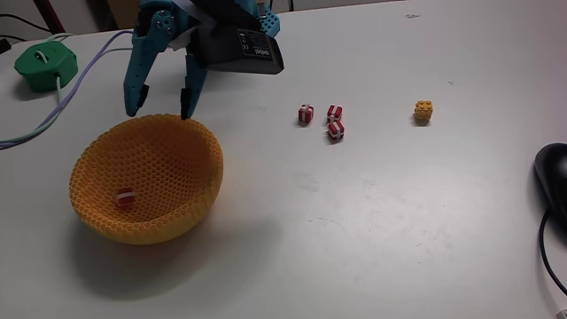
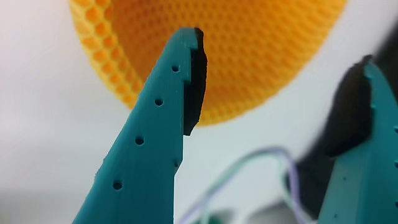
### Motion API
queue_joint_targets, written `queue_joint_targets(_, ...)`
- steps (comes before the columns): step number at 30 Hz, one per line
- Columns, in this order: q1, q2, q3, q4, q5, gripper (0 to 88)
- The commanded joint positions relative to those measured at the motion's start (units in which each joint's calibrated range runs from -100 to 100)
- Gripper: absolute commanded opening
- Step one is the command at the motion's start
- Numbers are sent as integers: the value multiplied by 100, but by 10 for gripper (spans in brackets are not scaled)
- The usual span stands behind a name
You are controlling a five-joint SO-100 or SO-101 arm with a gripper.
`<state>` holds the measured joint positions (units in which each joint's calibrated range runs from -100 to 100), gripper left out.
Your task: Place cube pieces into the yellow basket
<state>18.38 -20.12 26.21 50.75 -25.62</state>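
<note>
The yellow basket (image 1: 146, 182) sits at the left of the table in the fixed view, with one red cube with a white band (image 1: 125, 197) lying inside it. My teal gripper (image 1: 158, 111) hangs open just above the basket's far rim, nothing between its fingers. Three red-and-white cubes (image 1: 306, 113) (image 1: 334, 112) (image 1: 336, 130) lie clustered mid-table. A yellow-orange studded cube (image 1: 423, 111) rests further right. In the wrist view the open gripper (image 2: 283, 53) frames the blurred basket (image 2: 249, 43), with one finger (image 2: 161, 130) in the foreground.
A green puck (image 1: 46, 64) with a grey cable (image 1: 53, 111) sits at the back left. A black mouse (image 1: 553, 177) lies at the right edge. The arm's black body (image 1: 244, 49) stands behind the basket.
</note>
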Motion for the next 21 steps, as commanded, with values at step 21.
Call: queue_joint_targets(21,-4941,-441,1900,486,-3248,309)
